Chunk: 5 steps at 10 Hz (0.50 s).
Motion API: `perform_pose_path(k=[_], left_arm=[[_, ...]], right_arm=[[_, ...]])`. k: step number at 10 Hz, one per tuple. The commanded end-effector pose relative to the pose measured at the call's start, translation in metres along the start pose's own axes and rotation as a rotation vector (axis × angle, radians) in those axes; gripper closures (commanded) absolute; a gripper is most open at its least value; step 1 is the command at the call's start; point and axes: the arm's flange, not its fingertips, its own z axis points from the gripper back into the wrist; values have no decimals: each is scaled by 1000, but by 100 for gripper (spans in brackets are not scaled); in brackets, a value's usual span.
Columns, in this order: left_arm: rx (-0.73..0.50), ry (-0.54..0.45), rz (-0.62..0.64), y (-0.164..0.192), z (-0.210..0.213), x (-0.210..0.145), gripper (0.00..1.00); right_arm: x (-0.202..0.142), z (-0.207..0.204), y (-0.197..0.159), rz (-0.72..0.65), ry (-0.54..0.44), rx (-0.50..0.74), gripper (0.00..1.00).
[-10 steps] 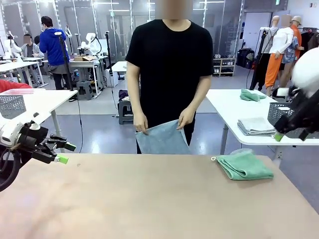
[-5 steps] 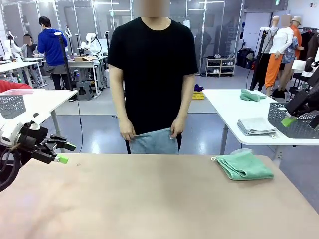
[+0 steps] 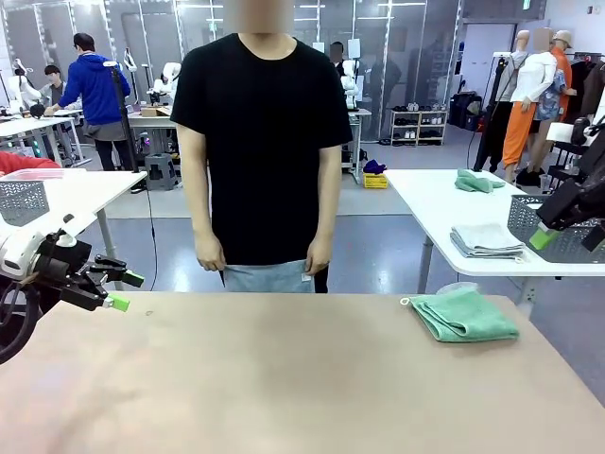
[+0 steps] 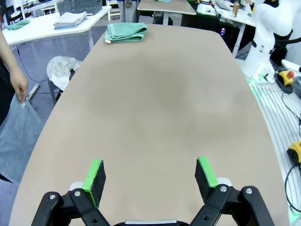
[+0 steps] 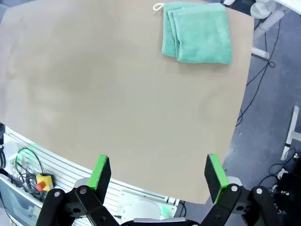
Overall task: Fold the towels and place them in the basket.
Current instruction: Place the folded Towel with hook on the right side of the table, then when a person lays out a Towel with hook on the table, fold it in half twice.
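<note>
A folded mint green towel point(image 3: 463, 315) point(image 4: 126, 32) point(image 5: 197, 32) lies at the table's far right. Across the table a person holds a grey-blue towel point(image 3: 267, 276) point(image 4: 14, 136) by its top corners, hanging below the far edge. My left gripper point(image 3: 125, 290) point(image 4: 150, 172) hovers open at the table's left edge, holding nothing. My right gripper point(image 3: 567, 236) point(image 5: 157, 170) is open and raised off the right side, high above the table. The dark mesh basket point(image 3: 527, 213) point(image 4: 80, 5) stands on the white side table to the right.
The white side table point(image 3: 425, 194) also carries a stack of folded grey towels point(image 3: 485, 239) and a crumpled green one point(image 3: 477, 180). A paler mesh basket point(image 3: 21, 200) sits on another table at the left. The tan tabletop point(image 3: 284, 378) is bare in the middle.
The person has stepped to the picture's left and lowered the grey-blue towel behind the far table edge. My right arm has drawn back to the right and upward. The left arm stays still.
</note>
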Motion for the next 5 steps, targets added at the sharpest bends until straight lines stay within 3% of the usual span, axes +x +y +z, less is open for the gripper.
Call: perform_pose_path(k=[1,5], left_arm=[[0,0,3,-1,1,2,3],[0,0,3,-1,1,2,3]], right_arm=[[-1,5,1,-13,2,5,0],[-1,5,1,-13,2,5,0]])
